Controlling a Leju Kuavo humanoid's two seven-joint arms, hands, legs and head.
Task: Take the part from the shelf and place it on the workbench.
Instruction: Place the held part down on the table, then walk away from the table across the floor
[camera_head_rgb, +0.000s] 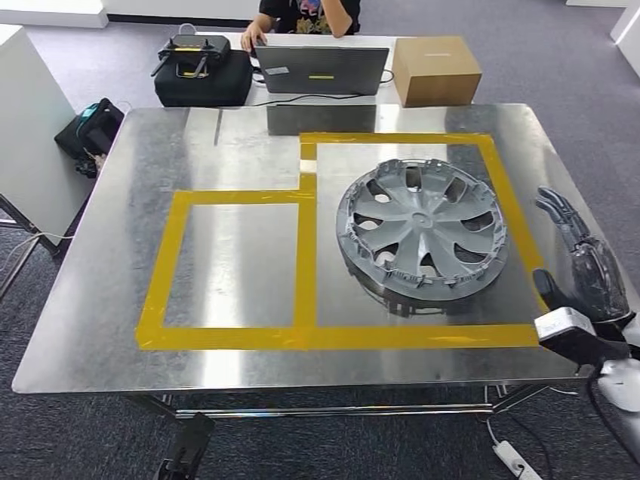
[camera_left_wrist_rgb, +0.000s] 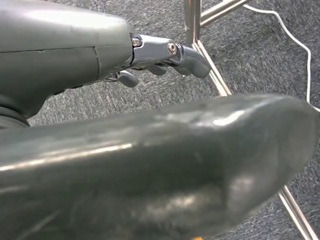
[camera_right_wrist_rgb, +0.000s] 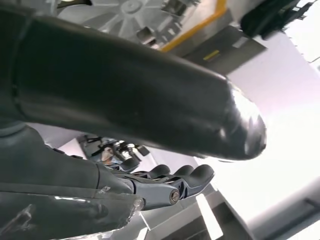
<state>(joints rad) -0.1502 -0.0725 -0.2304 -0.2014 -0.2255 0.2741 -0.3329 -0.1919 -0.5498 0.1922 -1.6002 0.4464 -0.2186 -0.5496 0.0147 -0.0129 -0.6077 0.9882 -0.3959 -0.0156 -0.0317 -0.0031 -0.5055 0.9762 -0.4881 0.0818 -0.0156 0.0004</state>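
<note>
The part, a grey plastic wheel cover (camera_head_rgb: 420, 233), lies flat on the metal workbench (camera_head_rgb: 226, 150), inside the right yellow-taped rectangle (camera_head_rgb: 306, 250). My right hand (camera_head_rgb: 585, 265) hovers at the bench's right edge, just right of the cover and apart from it, fingers extended and holding nothing. In the right wrist view the same hand (camera_right_wrist_rgb: 158, 145) has its thumb and fingers spread, with the cover (camera_right_wrist_rgb: 128, 12) beyond. My left hand (camera_left_wrist_rgb: 151, 120) hangs low over the carpet by the bench legs, fingers stretched out and empty.
Behind the bench a person (camera_head_rgb: 306, 18) sits at a laptop (camera_head_rgb: 321, 70), with a cardboard box (camera_head_rgb: 436, 68) and a black bag (camera_head_rgb: 202, 72) alongside. Another dark bag (camera_head_rgb: 89, 128) lies left. A power strip (camera_head_rgb: 513, 460) and cables trail on the floor.
</note>
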